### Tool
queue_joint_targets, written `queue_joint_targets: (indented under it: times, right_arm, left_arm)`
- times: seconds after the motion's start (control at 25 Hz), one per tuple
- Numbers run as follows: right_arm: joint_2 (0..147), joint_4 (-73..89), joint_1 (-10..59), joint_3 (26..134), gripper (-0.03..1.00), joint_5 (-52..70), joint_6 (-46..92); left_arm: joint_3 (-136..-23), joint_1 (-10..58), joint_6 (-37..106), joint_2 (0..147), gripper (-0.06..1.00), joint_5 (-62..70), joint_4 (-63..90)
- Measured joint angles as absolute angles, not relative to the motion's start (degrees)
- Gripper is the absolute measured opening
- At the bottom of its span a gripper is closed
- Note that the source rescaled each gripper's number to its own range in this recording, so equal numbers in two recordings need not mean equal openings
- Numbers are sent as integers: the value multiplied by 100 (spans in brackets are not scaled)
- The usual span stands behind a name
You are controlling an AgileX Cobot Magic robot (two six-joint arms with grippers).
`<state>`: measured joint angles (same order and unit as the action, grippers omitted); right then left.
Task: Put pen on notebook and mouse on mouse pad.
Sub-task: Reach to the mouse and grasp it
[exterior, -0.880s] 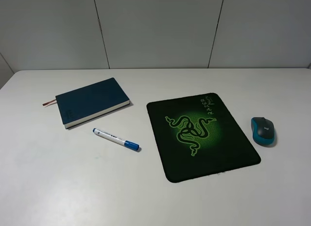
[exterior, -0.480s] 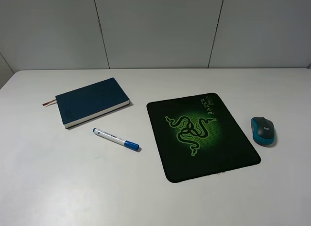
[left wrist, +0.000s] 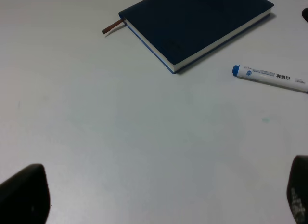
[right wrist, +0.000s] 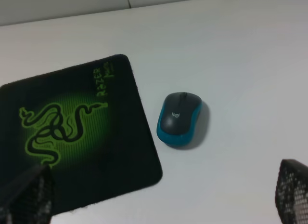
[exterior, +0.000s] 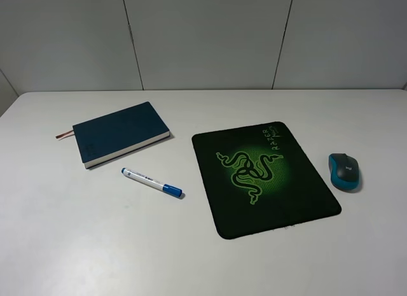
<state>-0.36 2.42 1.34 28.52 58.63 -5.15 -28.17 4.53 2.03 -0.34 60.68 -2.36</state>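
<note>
A dark blue hardcover notebook (exterior: 121, 133) with white page edges is being shown lying closed on the left of a plain white tabletop (exterior: 191, 258). A reddish-brown ribbon bookmark (exterior: 63, 135) is sticking out at its far-left corner. A short white-barrelled marker pen with a blue cap (exterior: 151, 182) is lying on the tabletop in front of the notebook, near it but apart. A black rectangular mouse pad with rounded corners (exterior: 264, 178), printed with a glowing green three-headed snake logo (exterior: 249, 170), is lying flat right of centre. A small computer mouse with a dark grey top and teal-blue sides (exterior: 344, 171) is resting on bare tabletop to the pad's right, close to its edge but off it.

All four things are being taken in together by the high camera alone. The left end effector (left wrist: 161, 197) is being shown only in the left wrist view, its dark fingertips spread wide over bare tabletop and holding nothing. Small printed text on the pen's barrel is being picked out there. The right end effector (right wrist: 159, 195) is being shown only in the right wrist view, its mesh-textured fingertips likewise wide apart and empty. A small pale logo on the mouse's top is being made out there.

The matt, pale tabletop is being backed by light grey wall panels (exterior: 203, 38) divided by thin dark seams.
</note>
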Motion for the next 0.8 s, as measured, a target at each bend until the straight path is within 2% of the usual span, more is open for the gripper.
queue_joint_targets:
  times: [0.24, 0.8]
  right_arm:
    - [649, 332, 134, 3267, 100, 5758, -515]
    - [4008, 375, 134, 5163, 100, 5790, -487]
  left_arm:
    - [-2817, 453, 203, -34, 98, 6068, -236]
    - [-2817, 453, 203, -34, 98, 6068, -236]
